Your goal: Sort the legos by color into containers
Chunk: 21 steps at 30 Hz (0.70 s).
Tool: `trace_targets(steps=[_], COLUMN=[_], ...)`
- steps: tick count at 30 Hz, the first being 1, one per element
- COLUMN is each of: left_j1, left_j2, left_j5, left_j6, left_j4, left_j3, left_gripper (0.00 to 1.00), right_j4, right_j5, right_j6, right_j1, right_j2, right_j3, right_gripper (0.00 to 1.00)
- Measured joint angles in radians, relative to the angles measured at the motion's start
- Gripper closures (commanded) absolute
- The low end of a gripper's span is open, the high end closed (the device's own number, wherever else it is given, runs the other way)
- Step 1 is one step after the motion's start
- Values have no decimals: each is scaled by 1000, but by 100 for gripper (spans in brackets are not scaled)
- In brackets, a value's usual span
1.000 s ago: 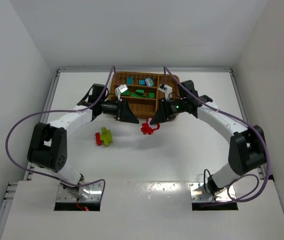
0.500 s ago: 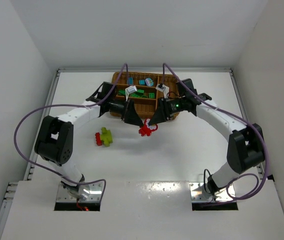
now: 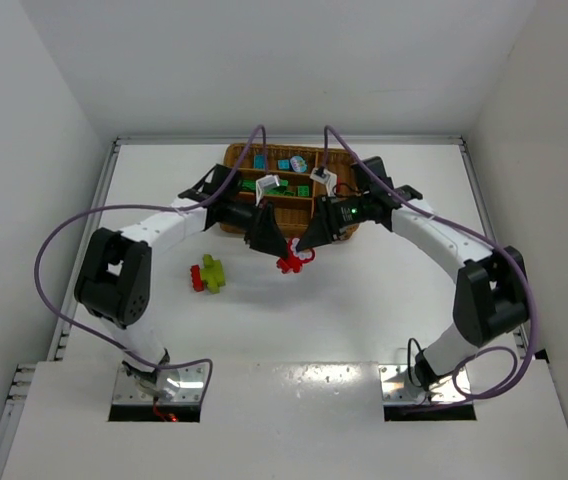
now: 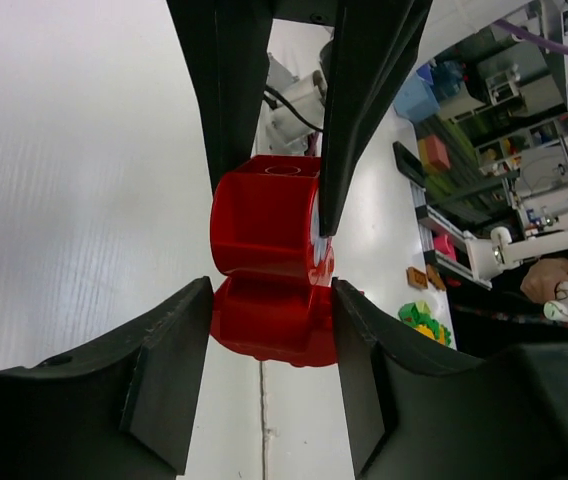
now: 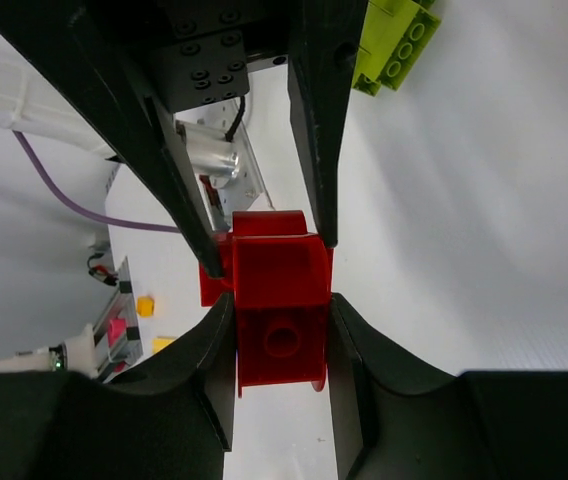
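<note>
Pulling apart a red lego cluster [image 3: 289, 263] over the tabletop [image 3: 364, 300], just in front of the wicker tray [image 3: 236, 152].

Gripped from opposite ends: pinched tight on one red brick by the right claw [image 5: 280, 305], squeezed at the other brick's sides by the narrowed left claw [image 4: 272, 295]. Best to seat the left grip squarely first, then draw straight apart along the studs without twisting, or risk flicking a brick toward the lime and red pieces [image 3: 207, 274] lying loose nearby.
</note>
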Motion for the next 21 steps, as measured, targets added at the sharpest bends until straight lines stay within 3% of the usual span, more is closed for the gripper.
trace_targets(steps=[5,11,17,21], left_j1=[0,0,17,28], left_j2=[24,43,65,74], left_j5=[23,29,26,6], left_j6=[85,160,188,187], left_j4=[-93,-180,-195,-232], left_j3=[31,68,100,105], left_gripper=[62,98,100,100], right_j4=[4,10,40,93], right_j5=[-3,4,53,159], right_j6=[6,12,37,78], right_j1=[2,3,-16,-100], right_j2=[7,7,-13,-35], right_j3=[0,0,-2,-3], right_gripper=[83,83,83,83])
